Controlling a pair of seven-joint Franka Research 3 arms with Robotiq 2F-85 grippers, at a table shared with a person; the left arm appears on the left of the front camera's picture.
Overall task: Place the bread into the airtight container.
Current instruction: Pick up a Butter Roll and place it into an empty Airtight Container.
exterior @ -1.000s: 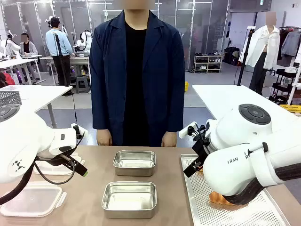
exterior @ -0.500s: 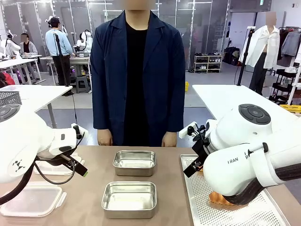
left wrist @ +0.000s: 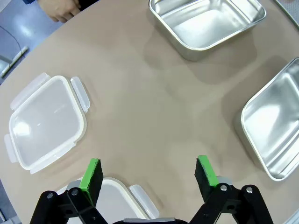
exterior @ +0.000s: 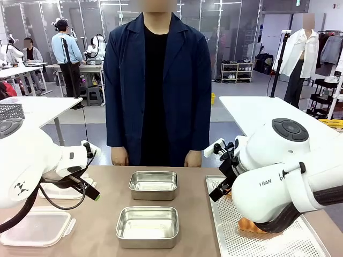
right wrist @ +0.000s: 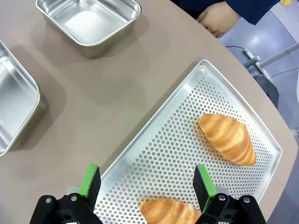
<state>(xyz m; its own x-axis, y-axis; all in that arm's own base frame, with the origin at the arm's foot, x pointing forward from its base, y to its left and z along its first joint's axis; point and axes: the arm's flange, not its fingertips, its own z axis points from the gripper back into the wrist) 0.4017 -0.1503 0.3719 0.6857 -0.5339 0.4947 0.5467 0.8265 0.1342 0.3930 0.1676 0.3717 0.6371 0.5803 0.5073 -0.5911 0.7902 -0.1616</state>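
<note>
Nothing has shifted since the earlier frames; both arms wait as before. Front view: the far steel container [exterior: 153, 184] and near steel container [exterior: 147, 226] sit mid-table, open and empty, ready for bread; the perforated tray [exterior: 228, 238] lies right. Left wrist view: the left gripper [left wrist: 148, 170] hangs empty, jaws apart, over the plastic lid [left wrist: 46, 122], parked left of the containers. Right wrist view: the right gripper [right wrist: 147, 175], jaws spread and empty, is held well above the near croissant [right wrist: 170, 212], likely lined up for a grasp; the second croissant [right wrist: 227, 138] lies farther along the tray.

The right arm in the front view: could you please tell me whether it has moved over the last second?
No. The right arm has stayed put; its outline crosses the baking tray at the same places as before.
</note>
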